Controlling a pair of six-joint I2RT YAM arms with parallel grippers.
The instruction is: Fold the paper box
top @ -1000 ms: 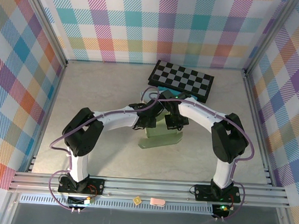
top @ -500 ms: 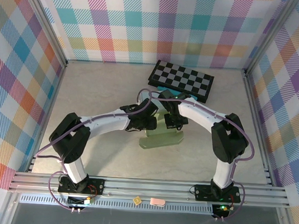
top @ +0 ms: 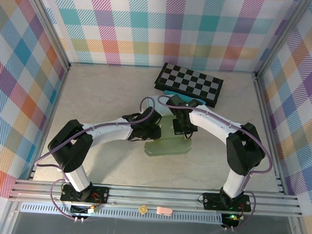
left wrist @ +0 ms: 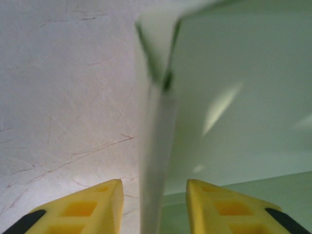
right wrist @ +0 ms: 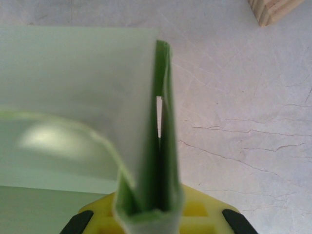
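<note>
Paper box [top: 169,146] pale green on desk [top: 104,97]; right end effector [right wrist: 148,217] pinching its doubled wall; left end effector [left wrist: 152,187] part-spread astride another wall, gaps both sides

- Black-and-white checkerboard [top: 188,84], flat at the far side of the pale tabletop [top: 104,97].
- Teal object [top: 173,93] just beside its near edge, partly hidden.
- Yellow piece [top: 142,209] and pink piece [top: 164,210] on the near metal strip [top: 48,208].
- Plaid walls [top: 151,25] around.

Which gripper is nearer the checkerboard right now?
Right. The right gripper, clamped on a folded wall of the paper box, sits on the near side of the checkerboard; the left gripper straddles the box's left wall, farther to the side.
</note>
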